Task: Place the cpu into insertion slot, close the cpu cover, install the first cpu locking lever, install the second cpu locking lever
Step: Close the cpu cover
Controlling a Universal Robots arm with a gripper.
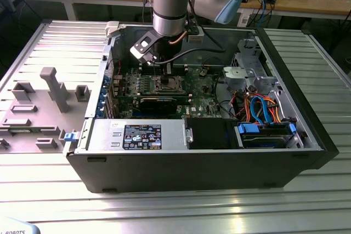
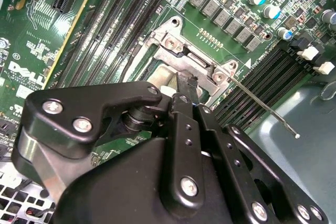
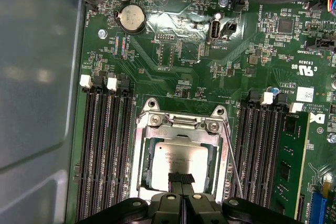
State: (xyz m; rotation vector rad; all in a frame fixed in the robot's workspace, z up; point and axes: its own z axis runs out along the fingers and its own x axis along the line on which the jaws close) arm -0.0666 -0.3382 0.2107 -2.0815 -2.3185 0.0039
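The gripper (image 3: 181, 178) is held with its fingers pressed together, nothing gripped, and the tips are set over the edge of the cpu (image 3: 178, 155). The cpu is seated in the insertion slot (image 3: 135, 171). White lettering is printed across the green motherboard (image 3: 173, 51).

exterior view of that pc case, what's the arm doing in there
A robot arm reaches into the open computer case. Its end effector, fingers shut, is at the insertion slot on the motherboard. The cpu lies in it with the cpu cover down around it; one locking lever looks unlatched.
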